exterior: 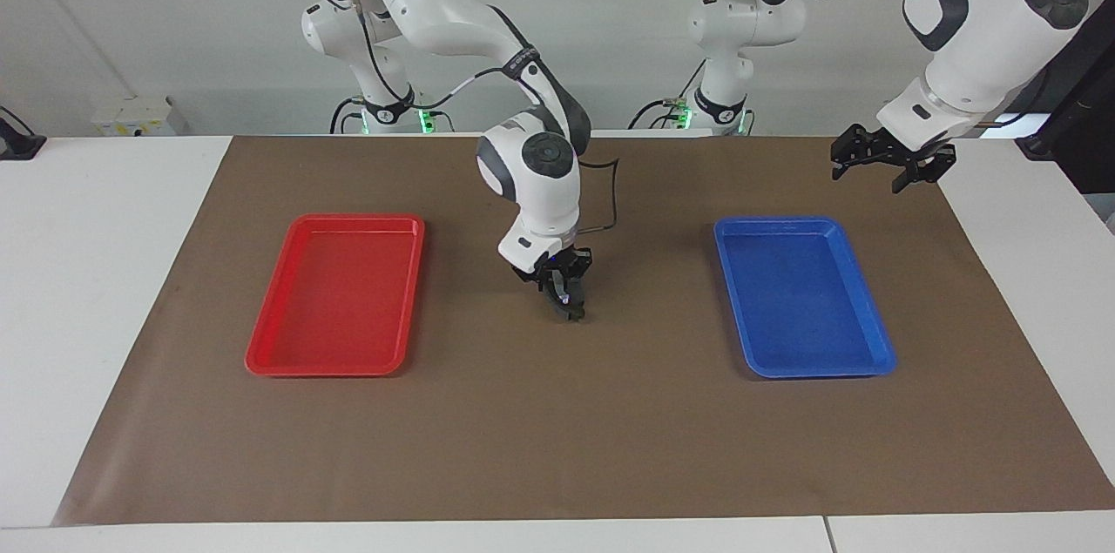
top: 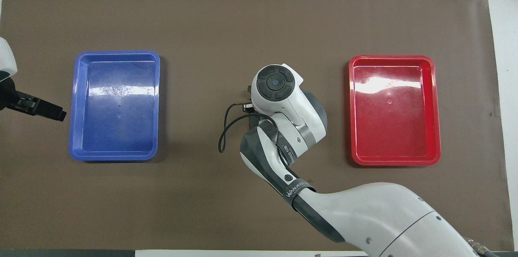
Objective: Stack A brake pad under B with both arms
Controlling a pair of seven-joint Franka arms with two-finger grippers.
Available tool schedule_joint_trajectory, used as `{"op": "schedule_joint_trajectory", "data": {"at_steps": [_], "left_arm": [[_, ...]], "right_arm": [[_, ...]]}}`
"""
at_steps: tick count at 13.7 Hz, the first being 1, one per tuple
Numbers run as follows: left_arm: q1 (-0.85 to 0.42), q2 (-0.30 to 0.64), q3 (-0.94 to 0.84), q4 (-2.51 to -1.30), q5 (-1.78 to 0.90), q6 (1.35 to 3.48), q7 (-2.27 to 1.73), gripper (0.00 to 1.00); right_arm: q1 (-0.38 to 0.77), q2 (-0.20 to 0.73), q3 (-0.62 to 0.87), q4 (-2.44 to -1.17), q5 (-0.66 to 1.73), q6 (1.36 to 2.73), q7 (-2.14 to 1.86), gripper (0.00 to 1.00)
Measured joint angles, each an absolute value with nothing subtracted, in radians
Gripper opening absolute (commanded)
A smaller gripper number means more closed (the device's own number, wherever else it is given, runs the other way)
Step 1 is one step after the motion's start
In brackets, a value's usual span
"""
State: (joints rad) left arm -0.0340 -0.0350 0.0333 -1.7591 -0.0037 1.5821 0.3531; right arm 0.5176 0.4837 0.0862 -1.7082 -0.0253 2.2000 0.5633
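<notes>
My right gripper (exterior: 563, 300) hangs low over the middle of the brown mat, between the two trays. It is shut on a dark curved brake piece, B (exterior: 569, 312), seen edge-on, whose lower end is at the mat. I cannot make out the A brake pad apart from it. In the overhead view the right arm's wrist hides both the gripper and the piece. My left gripper (exterior: 867, 175) (top: 58, 114) is open and holds nothing. It is raised over the mat, off the blue tray's outer side.
A blue tray (exterior: 801, 300) (top: 115, 107) with nothing in it lies toward the left arm's end of the mat. A red tray (exterior: 335, 292) (top: 394, 111), also with nothing in it, lies toward the right arm's end. A black cable (top: 222, 135) loops beside the right wrist.
</notes>
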Motion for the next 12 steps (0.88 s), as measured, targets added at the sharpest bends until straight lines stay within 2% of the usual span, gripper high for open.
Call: {"op": "schedule_joint_trajectory", "data": {"at_steps": [12], "left_arm": [[-0.021,-0.050,0.031,-1.775,-0.004,1.641,0.288,0.99]], "right_arm": [[0.533,0.480,0.086,-1.756,-0.025,2.258,0.563,0.00]]}}
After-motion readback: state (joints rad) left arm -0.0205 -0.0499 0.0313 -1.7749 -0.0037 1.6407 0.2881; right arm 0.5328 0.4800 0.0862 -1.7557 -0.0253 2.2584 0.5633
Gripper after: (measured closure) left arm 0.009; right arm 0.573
